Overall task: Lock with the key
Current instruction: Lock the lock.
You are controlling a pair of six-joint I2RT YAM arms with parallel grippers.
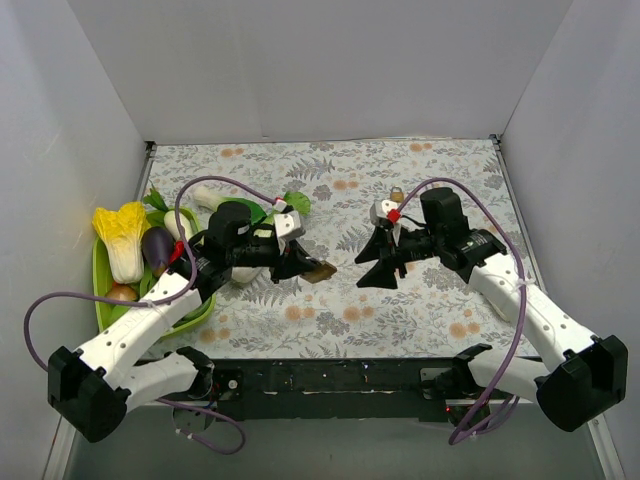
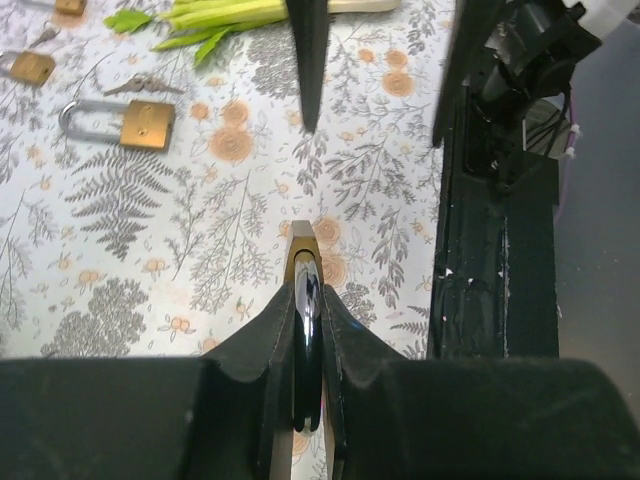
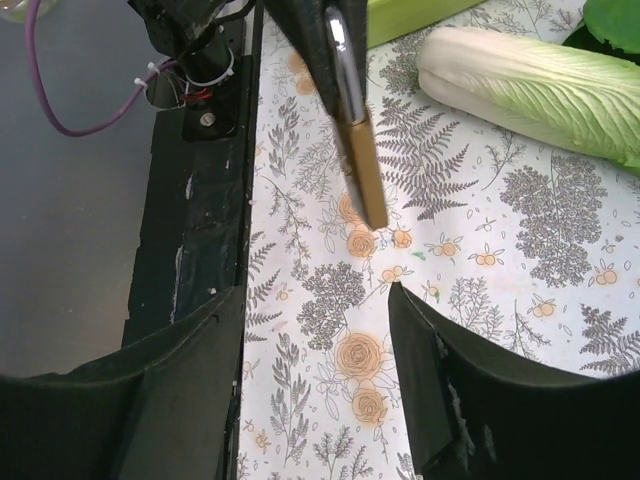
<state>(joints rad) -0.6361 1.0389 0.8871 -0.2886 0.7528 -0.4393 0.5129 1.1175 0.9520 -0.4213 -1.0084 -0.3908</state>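
Left fingers [image 2: 250, 372] pinched tight on padlock [image 2: 303, 252]

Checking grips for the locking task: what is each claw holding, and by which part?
Left claw holds the padlock by its shackle, brass body sticking out past the fingertips. Right claw is open and holds nothing.

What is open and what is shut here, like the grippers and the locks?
left gripper: shut, pinching the held padlock by its shackle.
right gripper: open, holding nothing.
held padlock: up in the air, no key in it; can't tell if it is locked.
loose padlock: lying flat, shackle looks closed.
keys: lying loose, not in any lock.
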